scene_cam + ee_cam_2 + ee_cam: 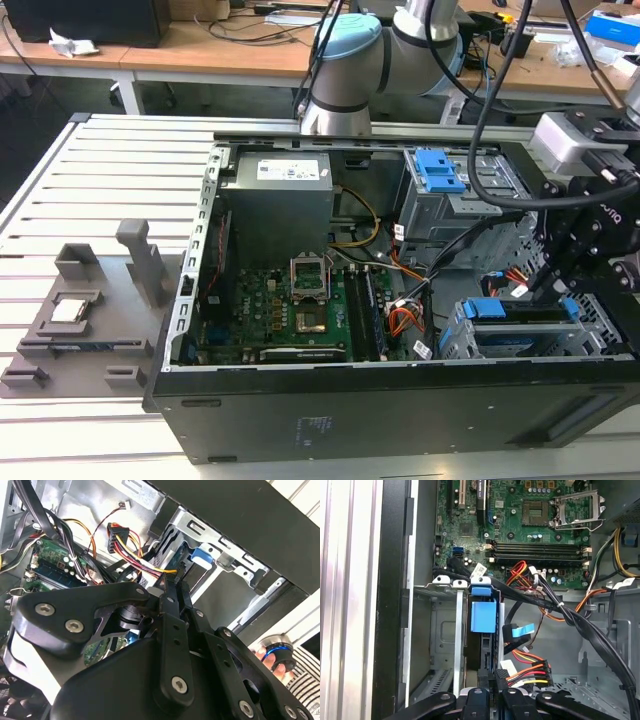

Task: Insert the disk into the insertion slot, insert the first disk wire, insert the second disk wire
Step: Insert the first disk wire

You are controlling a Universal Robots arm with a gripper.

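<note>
One disk (pixel 483 616) sits already inside the slot (pixel 443 582), its long axis running straight away from my claw (pixel 491 682), which hangs closed just at its near end (the plug (pixel 527 672) with coloured wires lies just beside).

Seated edge-on, the flat grey hard drive in its bright blue plastic carrier (pixel 483 617) has its label hidden within the low perforated grey metal drive cage (pixel 444 627). The black end effector (pixel 489 676) is cut off by the first wrist view's edge (in the second wrist view its bulk covers much of the green motherboard (pixel 52 557)). There a person's hand (pixel 278 668) is partly hidden by the round black device it holds.
</note>
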